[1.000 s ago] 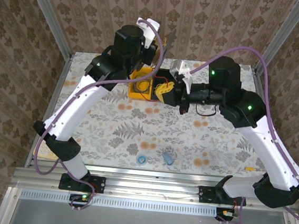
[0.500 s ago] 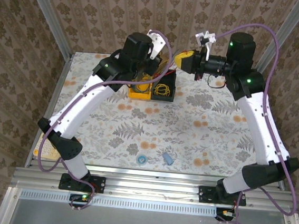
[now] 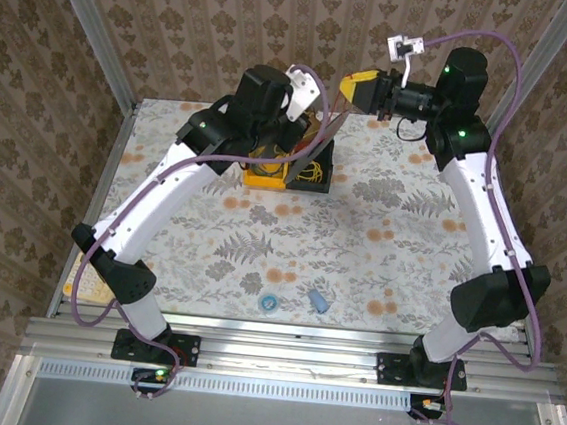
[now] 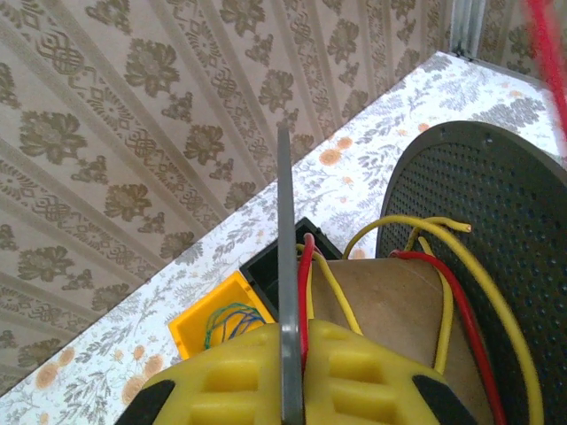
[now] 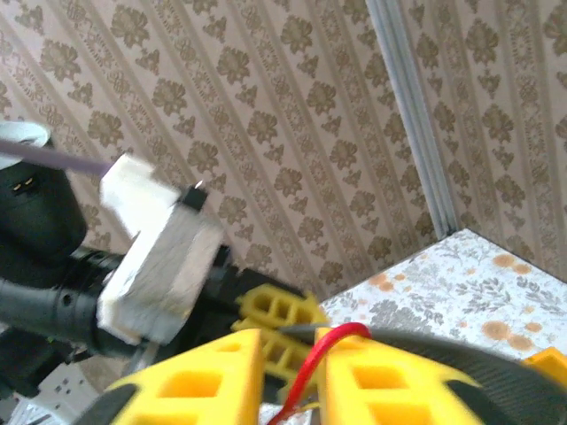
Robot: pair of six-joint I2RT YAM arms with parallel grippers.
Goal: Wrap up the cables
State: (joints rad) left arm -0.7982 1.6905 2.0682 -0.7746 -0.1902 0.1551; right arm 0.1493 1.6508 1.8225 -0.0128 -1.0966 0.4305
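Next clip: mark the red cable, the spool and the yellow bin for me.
red cable (image 5: 310, 365): right wrist view, the straight stretch below its curve.
spool (image 4: 483, 204): left wrist view, the perforated dark grey flange.
yellow bin (image 4: 188, 338): left wrist view, its left wall.

Left arm (image 3: 154, 200): elbow low at left, forearm angled up and forward. Left pincer (image 4: 291, 363) clamped on flange (image 4: 284, 221) edge, yellow fingers (image 4: 221, 372) close together. Right arm (image 3: 488, 222): stretched up and far, wrist level, pointing left. Right pincer (image 5: 292, 376) raised high, pinching cable (image 5: 345, 329) between near-closed fingers.
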